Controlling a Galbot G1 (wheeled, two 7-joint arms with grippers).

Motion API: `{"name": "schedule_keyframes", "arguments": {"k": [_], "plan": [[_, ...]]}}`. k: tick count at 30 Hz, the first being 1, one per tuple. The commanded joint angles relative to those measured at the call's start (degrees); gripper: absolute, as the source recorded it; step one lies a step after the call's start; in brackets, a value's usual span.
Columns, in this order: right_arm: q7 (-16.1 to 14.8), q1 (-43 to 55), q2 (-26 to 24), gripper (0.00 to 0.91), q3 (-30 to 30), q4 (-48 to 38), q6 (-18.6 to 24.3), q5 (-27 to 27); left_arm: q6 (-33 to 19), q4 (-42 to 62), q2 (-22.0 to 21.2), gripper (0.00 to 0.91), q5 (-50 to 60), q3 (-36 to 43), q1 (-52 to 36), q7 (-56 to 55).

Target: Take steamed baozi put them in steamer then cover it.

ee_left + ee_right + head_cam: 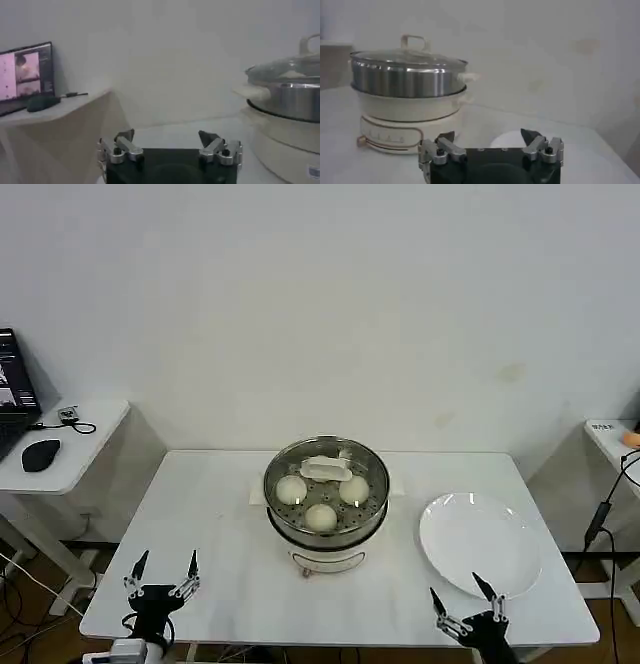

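Baozi (320, 517) are sitting inside the steamer (326, 536), which is standing mid-table toward the far edge, with the cover (327, 467) resting on top. Three buns are showing through the glass; a fourth is probably lying under the handle. The plate (482, 542) is lying bare near the table's right edge. The left gripper (163, 568) is hovering at the near left corner, released and holding nothing; the right gripper (468, 596) is hovering likewise at the near right edge. The glass lid is likely heavy, slippery and breakable, so its raised central handle is the sensible hold.
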Motion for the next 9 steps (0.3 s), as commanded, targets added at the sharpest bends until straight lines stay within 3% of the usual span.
{"name": "schedule_keyframes", "arguments": {"k": [1,9], "plan": [[1.23,-0.27,-0.72,0.907,-1.29,0.7,-2.74,0.38,-0.26,1.02,0.18,0.907,-1.38,-0.59,0.44,1.17],[1.63,-0.28,-2.02,0.907,-2.81,1.57,-4.6,1.02,1.19,0.83,0.24,0.907,-0.75,-0.68,0.47,2.78]]}}
